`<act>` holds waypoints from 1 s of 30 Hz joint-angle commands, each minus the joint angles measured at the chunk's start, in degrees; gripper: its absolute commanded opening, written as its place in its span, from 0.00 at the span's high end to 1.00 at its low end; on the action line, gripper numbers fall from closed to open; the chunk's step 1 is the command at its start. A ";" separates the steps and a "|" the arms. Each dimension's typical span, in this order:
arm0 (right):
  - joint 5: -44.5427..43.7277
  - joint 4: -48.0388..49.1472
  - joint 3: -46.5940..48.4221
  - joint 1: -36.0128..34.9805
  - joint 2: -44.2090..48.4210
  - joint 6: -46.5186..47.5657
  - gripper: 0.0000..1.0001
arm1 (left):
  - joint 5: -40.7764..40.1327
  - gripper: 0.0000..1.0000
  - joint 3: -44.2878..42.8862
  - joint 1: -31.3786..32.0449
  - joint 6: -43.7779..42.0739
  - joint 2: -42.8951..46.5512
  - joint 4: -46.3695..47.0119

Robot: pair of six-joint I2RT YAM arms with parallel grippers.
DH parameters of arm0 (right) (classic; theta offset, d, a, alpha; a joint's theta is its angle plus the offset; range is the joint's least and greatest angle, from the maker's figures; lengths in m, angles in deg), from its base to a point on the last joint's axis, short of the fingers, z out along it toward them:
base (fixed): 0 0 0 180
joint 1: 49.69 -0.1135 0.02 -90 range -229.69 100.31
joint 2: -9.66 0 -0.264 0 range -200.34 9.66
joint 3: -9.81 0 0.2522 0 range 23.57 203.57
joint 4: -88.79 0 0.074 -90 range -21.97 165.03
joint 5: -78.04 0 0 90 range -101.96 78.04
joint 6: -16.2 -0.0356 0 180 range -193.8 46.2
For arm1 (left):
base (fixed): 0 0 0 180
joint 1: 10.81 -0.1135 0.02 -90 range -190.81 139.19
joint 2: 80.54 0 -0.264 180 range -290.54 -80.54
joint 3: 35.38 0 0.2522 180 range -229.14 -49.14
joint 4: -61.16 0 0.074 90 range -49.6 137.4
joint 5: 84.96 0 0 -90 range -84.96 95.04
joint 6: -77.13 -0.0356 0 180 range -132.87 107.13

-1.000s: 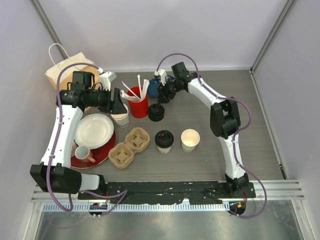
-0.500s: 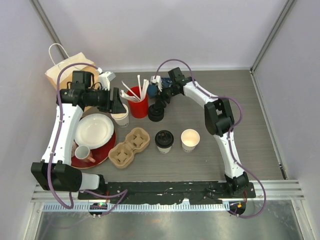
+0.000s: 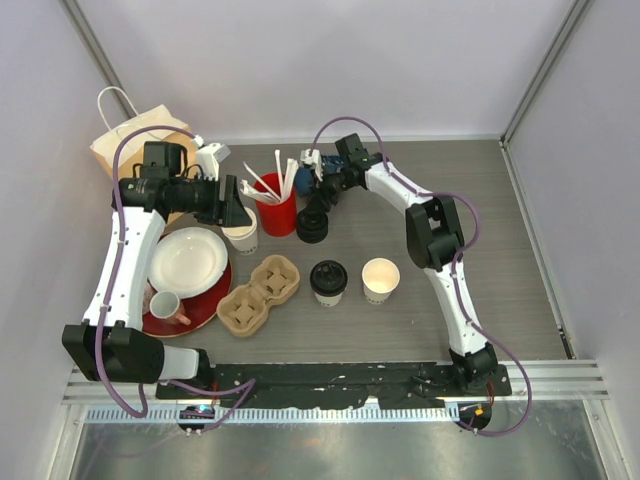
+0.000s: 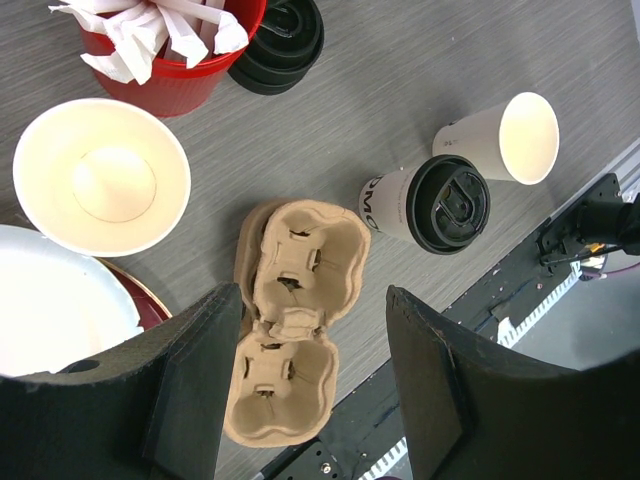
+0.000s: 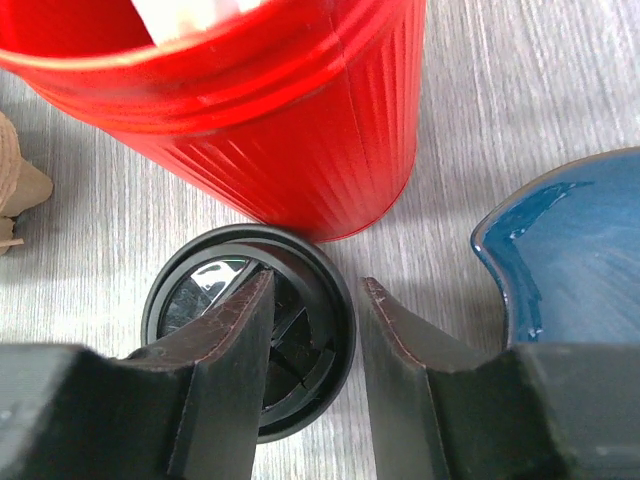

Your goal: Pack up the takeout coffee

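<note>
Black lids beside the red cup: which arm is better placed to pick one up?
Right. The right end effector hangs open over the lids; the left end effector faces the cup carrier instead.

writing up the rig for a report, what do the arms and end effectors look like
The left arm and right arm have white links with black joints and a purple cable looped alongside. The left end effector has broad, dark grey fingers; the right end effector has dark fingers with reddish-brown inner faces.
</note>
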 commanded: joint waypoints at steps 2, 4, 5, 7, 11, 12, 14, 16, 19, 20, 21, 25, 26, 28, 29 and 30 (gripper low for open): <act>2.20 -1.02 2.59 -0.26 -0.97 0.98 0.58 | 1.22 0.37 -1.18 -0.55 -1.12 -0.07 0.13; 1.59 -1.89 2.68 -0.17 -0.98 1.59 0.61 | 1.22 0.37 -1.18 -0.63 -1.04 -0.16 0.22; 1.41 -2.25 2.68 -0.17 -0.98 2.03 0.64 | 1.22 0.37 -1.18 -0.64 -1.04 -0.07 0.31; 1.49 -3.39 2.59 -0.17 -0.54 3.00 0.68 | 1.22 0.37 -1.10 -0.64 -1.04 -0.16 0.31; 2.55 -5.50 2.33 -0.17 0.52 4.49 0.85 | 1.22 0.37 -0.74 -0.64 -1.03 -0.24 0.57; 2.38 -6.20 1.98 -0.09 0.78 4.93 0.87 | 1.04 0.37 -0.74 -0.64 -1.04 -0.16 0.66; 1.94 -6.20 1.10 -0.17 1.92 5.29 0.91 | 0.95 0.37 -0.66 -0.64 -1.04 -0.07 0.75; 1.50 -5.86 0.04 -0.17 3.24 5.11 0.94 | 1.04 0.37 -0.57 -0.64 -0.95 -0.07 0.84; 0.18 -1.91 -1.97 -0.17 5.78 0.47 0.99 | 1.04 0.37 -0.57 -0.64 -0.95 0.10 0.84; -0.69 -0.59 -2.59 -0.17 6.40 -2.33 0.99 | 0.95 0.37 -0.57 -0.64 -0.95 0.28 0.84; -1.05 1.51 -3.73 -0.17 7.02 -3.23 0.99 | 1.04 0.37 -0.57 -0.64 -0.95 0.28 0.92; -2.72 6.44 -7.69 -0.17 10.62 -6.66 0.99 | 0.95 0.37 -0.48 -0.64 -1.12 0.72 0.84; -2.90 7.50 -8.56 -0.17 12.11 -7.19 0.99 | 0.78 0.37 -0.48 -0.64 -1.21 0.81 0.75; -3.95 9.96 -11.03 -0.17 13.52 -8.77 0.99 | 0.60 0.37 -0.66 -0.64 -1.30 0.98 0.66; -4.47 10.66 -11.82 -0.09 14.22 -9.21 0.99 | 0.78 0.37 -0.74 -0.64 -1.30 1.07 0.75; -5.44 12.06 -13.30 -0.17 15.27 -9.47 0.99 | 0.95 0.37 -0.74 -0.72 -1.30 1.07 0.75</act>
